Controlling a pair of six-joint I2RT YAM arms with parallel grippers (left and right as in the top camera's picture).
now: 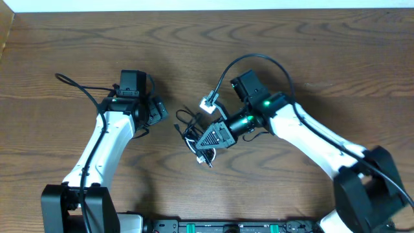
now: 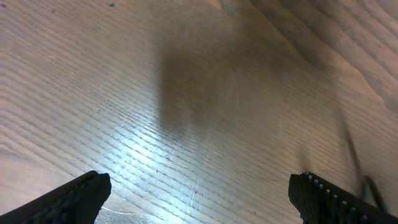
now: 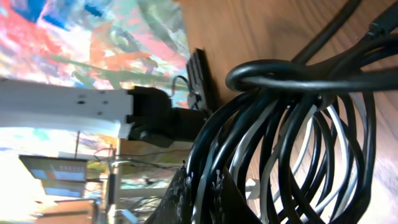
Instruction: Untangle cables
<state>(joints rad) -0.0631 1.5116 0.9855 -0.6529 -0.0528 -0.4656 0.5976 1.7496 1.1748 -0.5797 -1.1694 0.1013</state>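
Note:
The cables form one tangled bundle of black (image 1: 187,128) and white cord at the table's middle. My right gripper (image 1: 202,146) is shut on this bundle. In the right wrist view the black loops (image 3: 298,143) and white strands (image 3: 239,157) fan out from between my right gripper (image 3: 208,193), and one black loop (image 3: 273,74) wraps across the top of the bunch. My left gripper (image 1: 158,111) stands open a short way left of the bundle. In the left wrist view my left gripper (image 2: 199,199) holds only bare wood between its fingertips (image 2: 81,196).
The right arm's own thick black cable (image 1: 259,58) arcs above its wrist, with a white connector (image 1: 208,103) near the bundle. The left arm's thick cable (image 1: 77,84) loops out to the far left. The wooden table (image 1: 310,39) ends at a white strip along the back.

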